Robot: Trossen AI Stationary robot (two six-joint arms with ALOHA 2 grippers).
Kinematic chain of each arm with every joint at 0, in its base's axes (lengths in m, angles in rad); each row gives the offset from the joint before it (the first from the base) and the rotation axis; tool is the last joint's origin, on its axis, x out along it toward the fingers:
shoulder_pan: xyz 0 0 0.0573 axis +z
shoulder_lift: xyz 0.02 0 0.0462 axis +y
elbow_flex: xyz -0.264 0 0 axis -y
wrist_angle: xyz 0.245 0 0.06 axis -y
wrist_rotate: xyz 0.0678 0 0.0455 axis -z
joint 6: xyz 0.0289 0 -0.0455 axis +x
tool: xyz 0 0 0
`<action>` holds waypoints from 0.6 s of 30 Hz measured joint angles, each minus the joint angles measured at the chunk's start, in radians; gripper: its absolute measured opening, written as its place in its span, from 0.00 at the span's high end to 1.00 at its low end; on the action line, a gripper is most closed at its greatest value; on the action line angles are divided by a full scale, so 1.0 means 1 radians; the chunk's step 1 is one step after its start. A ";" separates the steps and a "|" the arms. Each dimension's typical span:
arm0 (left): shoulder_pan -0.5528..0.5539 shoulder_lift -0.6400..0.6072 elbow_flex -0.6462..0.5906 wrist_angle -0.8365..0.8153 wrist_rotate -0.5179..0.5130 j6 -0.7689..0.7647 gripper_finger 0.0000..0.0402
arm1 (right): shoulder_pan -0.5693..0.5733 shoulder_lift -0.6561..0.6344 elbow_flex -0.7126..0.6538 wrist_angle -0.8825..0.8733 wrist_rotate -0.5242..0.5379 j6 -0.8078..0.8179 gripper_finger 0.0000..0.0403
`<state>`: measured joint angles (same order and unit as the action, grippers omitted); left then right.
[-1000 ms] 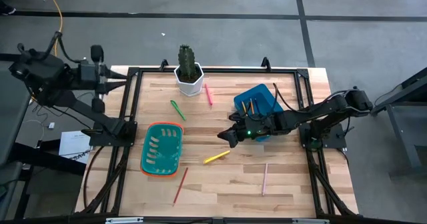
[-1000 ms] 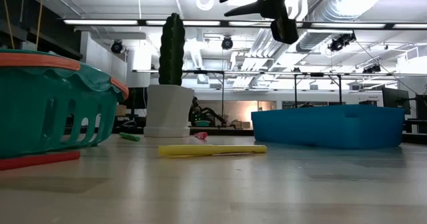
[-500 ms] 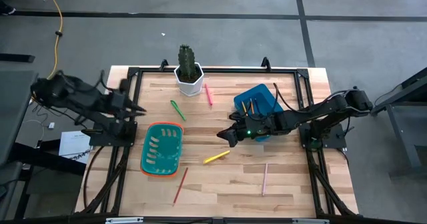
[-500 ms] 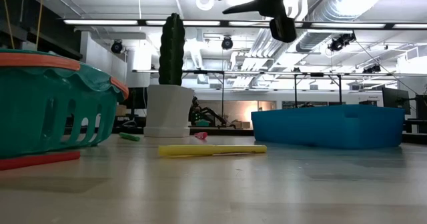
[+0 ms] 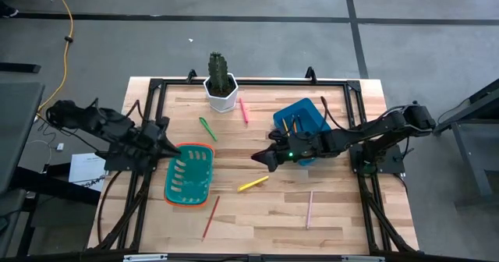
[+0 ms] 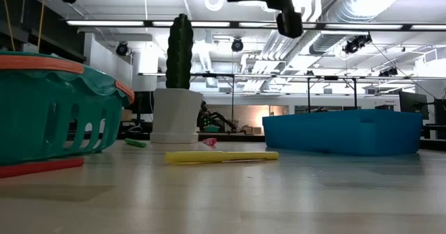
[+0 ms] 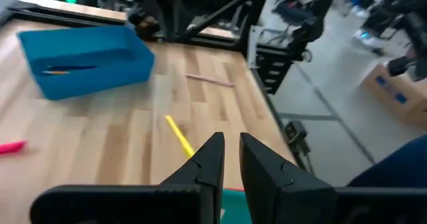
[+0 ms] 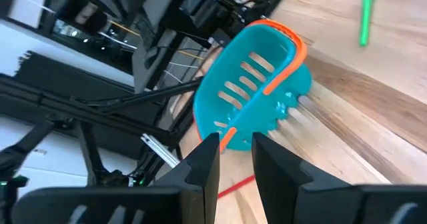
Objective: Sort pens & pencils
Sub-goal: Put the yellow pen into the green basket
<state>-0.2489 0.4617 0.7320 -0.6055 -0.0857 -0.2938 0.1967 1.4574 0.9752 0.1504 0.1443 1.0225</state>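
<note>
From above, the right end effector (image 5: 265, 160) hangs empty and slightly open between the teal basket (image 5: 189, 174) and the blue bin (image 5: 300, 119), the yellow pen (image 5: 253, 184) just below its fingers; the low view shows this pen lying flat on the worktop (image 6: 279, 199); at the left wrist, the left end effector (image 7: 230, 159), nearly closed, holds nothing.

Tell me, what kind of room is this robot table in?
Probably a workshop or robot lab. The wooden table stands on a bare grey floor, the low view shows exposed ceiling ducts with strip lights, and a yellow cable trails across the floor.
</note>
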 joint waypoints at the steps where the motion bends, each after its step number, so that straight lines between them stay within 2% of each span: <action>1: 0.000 -0.002 -0.016 0.034 0.014 -0.002 0.91 | 0.000 0.000 0.000 0.009 0.000 -0.008 0.80; 7: 0.001 -0.001 -0.136 0.234 0.097 -0.015 0.91 | 0.005 0.000 0.000 0.018 -0.015 -0.041 0.80; 12: 0.001 -0.001 -0.254 0.407 0.102 -0.065 0.91 | 0.030 0.000 0.000 0.032 -0.017 -0.091 0.80; 15: 0.001 -0.001 -0.293 0.424 0.093 -0.091 0.91 | 0.051 0.018 0.020 -0.010 -0.017 -0.107 0.80; 18: 0.011 -0.003 -0.297 0.418 0.090 -0.105 0.91 | 0.066 0.082 0.111 -0.129 -0.038 -0.143 0.80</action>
<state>-0.2383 0.4591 0.4351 -0.1879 0.0040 -0.3985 0.2631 1.5398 1.0864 0.0210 0.1060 0.8798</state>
